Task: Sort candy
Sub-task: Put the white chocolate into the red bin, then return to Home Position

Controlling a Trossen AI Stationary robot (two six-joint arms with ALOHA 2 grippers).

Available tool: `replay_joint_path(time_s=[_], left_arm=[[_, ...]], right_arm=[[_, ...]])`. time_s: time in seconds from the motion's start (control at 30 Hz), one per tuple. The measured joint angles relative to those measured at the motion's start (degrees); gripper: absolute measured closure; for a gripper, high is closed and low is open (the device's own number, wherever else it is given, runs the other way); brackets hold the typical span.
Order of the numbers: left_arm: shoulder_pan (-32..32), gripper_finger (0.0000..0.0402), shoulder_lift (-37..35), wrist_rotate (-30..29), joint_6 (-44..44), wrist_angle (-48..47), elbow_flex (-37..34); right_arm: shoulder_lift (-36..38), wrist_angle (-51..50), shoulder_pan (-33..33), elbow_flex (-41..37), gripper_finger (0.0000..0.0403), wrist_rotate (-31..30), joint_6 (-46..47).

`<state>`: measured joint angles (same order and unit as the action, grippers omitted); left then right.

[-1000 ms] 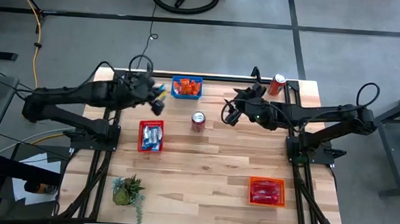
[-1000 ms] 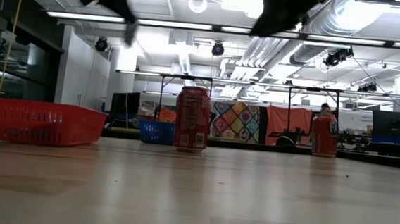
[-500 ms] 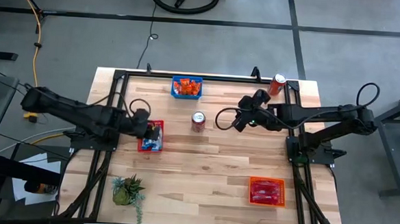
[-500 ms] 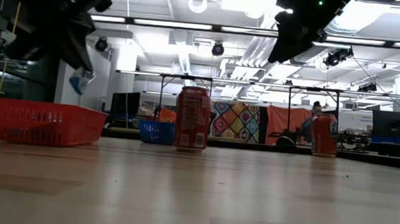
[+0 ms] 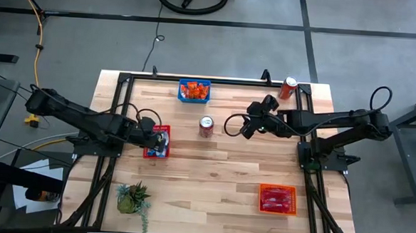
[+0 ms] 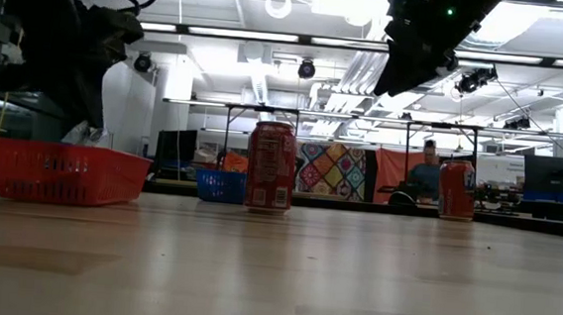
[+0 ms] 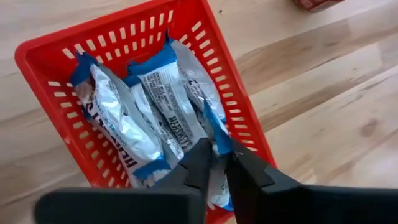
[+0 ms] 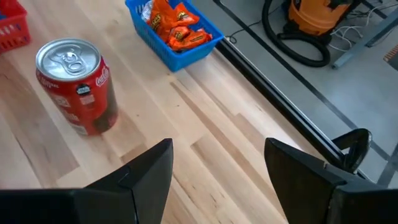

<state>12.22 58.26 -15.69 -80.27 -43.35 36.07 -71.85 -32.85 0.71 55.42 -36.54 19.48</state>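
Note:
My left gripper [image 5: 157, 137] [image 7: 219, 151] is down over the red basket [image 5: 148, 150] [image 7: 43, 62], shut on a blue-and-white candy packet [image 7: 211, 121]. Several more blue-and-white packets [image 7: 124, 137] lie in that basket. In the low view the left arm hangs above the red basket [image 6: 67, 172]. My right gripper [image 5: 246, 128] [image 8: 217, 163] is open and hovers above bare table, right of the middle drink can [image 5: 206, 126] [image 8: 78, 84]. Orange candy [image 8: 177, 28] fills the blue basket [image 5: 194, 90]. Pink-red candy [image 5: 276, 199] lies in the orange basket [image 5: 263, 187]. My left gripper pinches the packet's blue end [image 7: 222, 142] between its two fingers, coming from above and pointing down into the basket. The packet reaches down among the other packets in the red basket; the fingers hide the rest of it.
A second drink can [image 5: 289, 86] [image 6: 456, 190] stands at the far right corner. A small green plant [image 5: 134, 198] sits near the near left corner. The table's middle and near strip [image 5: 204, 180] is bare wood. Black frame rails run along the left, right and far sides.
My left gripper has carried the blue-and-white packet from beside the blue basket toward the near edge and down, until it hangs over and into the red basket. My right gripper has drifted slightly toward the right edge, staying open.

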Motion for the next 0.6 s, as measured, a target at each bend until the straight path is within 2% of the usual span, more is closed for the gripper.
replay_joint_path(time_s=[0.23, 0.4, 0.5, 0.6], left_arm=[[-2.6, 0.0274, 0.9, 2.0, 1.5, 0.0, 0.0], [-5.2, 0.0203, -1.1, 6.4, 4.6, -0.1, 0.0], [-7.7, 0.0172, -3.9, 8.6, 7.3, -0.6, 0.7], [-11.0, 0.0153, -7.7, 8.5, 10.8, 0.0, 3.8]], right_arm=[[0.0, 0.1, 0.0, 0.0, 0.0155, 3.5, 0.0], [0.3, -0.1, 0.0, 0.0, 0.0155, 5.6, -0.3], [2.1, -0.9, 0.0, 0.0, 0.0155, 5.6, -0.4], [5.8, -2.0, 0.0, 0.0, 0.0155, 5.9, -0.2]])
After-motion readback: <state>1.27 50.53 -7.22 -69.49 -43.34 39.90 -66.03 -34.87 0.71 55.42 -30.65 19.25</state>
